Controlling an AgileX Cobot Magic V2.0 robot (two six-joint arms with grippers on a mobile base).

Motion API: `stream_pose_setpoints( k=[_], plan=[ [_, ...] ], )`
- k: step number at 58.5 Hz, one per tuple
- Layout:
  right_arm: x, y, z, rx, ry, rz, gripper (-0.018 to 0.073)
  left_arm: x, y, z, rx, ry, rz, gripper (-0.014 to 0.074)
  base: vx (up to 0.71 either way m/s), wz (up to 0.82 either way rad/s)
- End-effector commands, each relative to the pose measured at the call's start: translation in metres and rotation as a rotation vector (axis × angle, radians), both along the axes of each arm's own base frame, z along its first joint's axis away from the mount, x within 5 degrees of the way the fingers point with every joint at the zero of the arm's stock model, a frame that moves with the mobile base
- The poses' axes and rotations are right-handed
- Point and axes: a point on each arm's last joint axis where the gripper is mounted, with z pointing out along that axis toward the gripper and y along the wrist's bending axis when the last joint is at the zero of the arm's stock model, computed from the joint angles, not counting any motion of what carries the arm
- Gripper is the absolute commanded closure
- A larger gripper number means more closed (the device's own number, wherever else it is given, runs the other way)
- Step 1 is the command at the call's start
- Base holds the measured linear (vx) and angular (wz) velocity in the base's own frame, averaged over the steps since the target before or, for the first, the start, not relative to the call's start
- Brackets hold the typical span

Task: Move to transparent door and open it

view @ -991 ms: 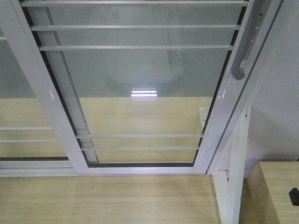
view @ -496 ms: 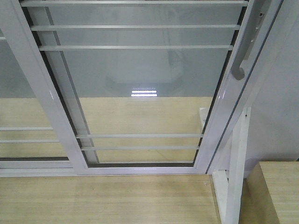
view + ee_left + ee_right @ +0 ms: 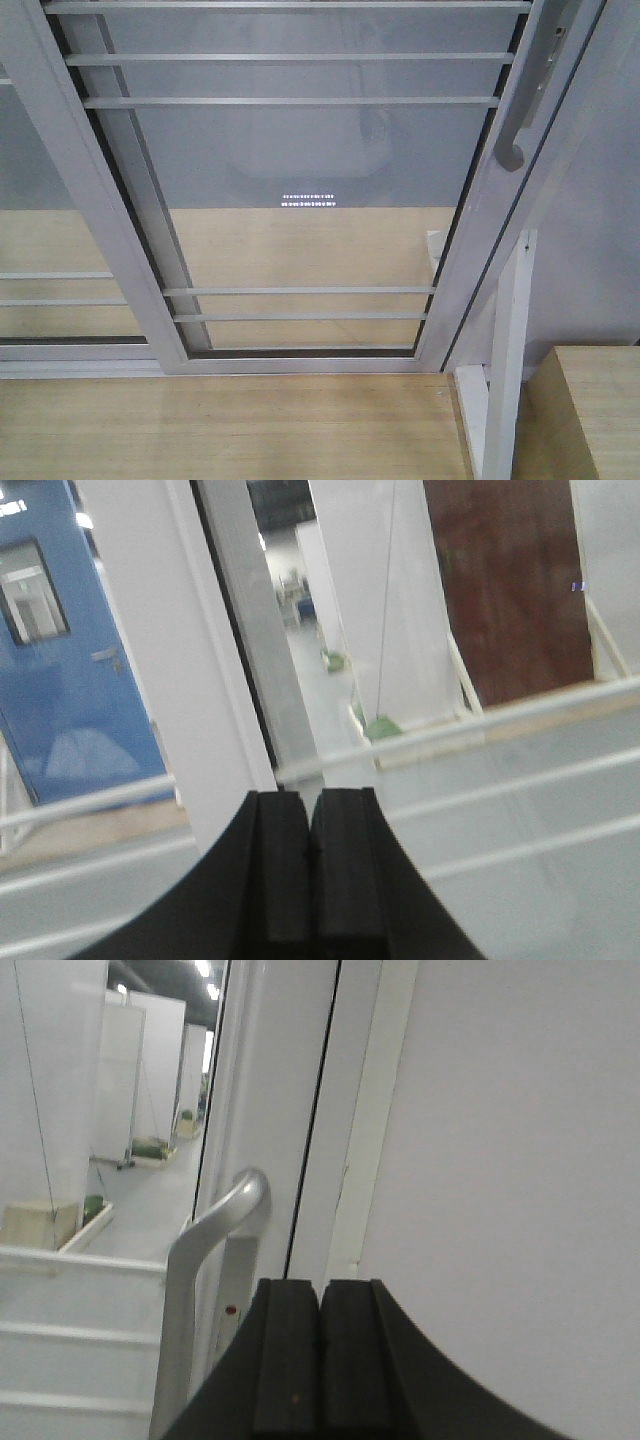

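1. Exterior front-facing view is showing the door [image 3: 300, 170] filling the middle of the scene, close ahead. Thin bars [image 3: 300, 291] are crossing its glass, and neither arm is appearing in this view.
2. The handle [image 3: 518, 125] is sitting on the door's right stile, at the upper right. That stile is running along the white jamb, so the door is probably lying shut.
3. The right gripper [image 3: 321, 1295] is showing its pads clenched together, grasping nothing. It is rising near the handle [image 3: 215, 1260], just to its right and apart from it. I judge it is being brought there because the pull is on this side.
4. The left gripper [image 3: 311, 805] is likewise clenched and empty. It is pointing at glass, bars and a white stile [image 3: 170, 680], with no handle in its view. It is moving up along with the right arm.
5. The approach is still under way, and the opening is not yet begun. The right pincer is likely needing to release to wrap the handle, or to hook behind it as it is.
6. A handle-less panel [image 3: 50, 240] is overlapping the door on the left. A post [image 3: 508, 360] and a wooden box [image 3: 590, 410] are standing near on the right, crowding the right arm's side.
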Motion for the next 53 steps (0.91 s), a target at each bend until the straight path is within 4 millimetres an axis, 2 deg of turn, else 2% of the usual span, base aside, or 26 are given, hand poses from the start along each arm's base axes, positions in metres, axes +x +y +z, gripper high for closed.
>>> stream_pose_setpoints(
  k=[1,10,19,26,34,45,53],
  plan=[
    [0.013,-0.002,0.009,-0.008,-0.063,-0.005,0.0564,0.012,-0.002,0.012,-0.021,-0.081,-0.004,0.0595,0.0,0.0],
    [0.027,-0.003,-0.003,-0.003,0.002,-0.005,0.0546,0.02,-0.002,0.005,-0.08,-0.046,-0.011,0.0563,0.0,0.0],
    [0.035,-0.004,-0.015,0.015,0.094,-0.004,0.0486,0.02,-0.002,0.004,-0.188,-0.024,-0.022,0.0467,0.0,0.0],
    [0.043,-0.005,-0.029,0.028,0.197,-0.003,0.0405,0.021,-0.002,0.001,-0.196,0.01,-0.02,0.036,0.0,0.0],
    [0.053,-0.005,-0.038,0.029,0.217,-0.003,0.0286,0.021,-0.002,0.001,-0.196,0.009,-0.02,0.027,0.0,0.0],
    [0.077,-0.007,-0.052,0.104,0.147,0.005,0.015,0.021,-0.002,0.001,-0.195,0.01,-0.02,0.0252,0.0,0.0],
    [0.1,-0.004,-0.075,0.158,0.143,0.073,0.0123,0.021,-0.002,0.001,-0.194,0.01,-0.02,0.0252,0.0,0.0]
  ],
)
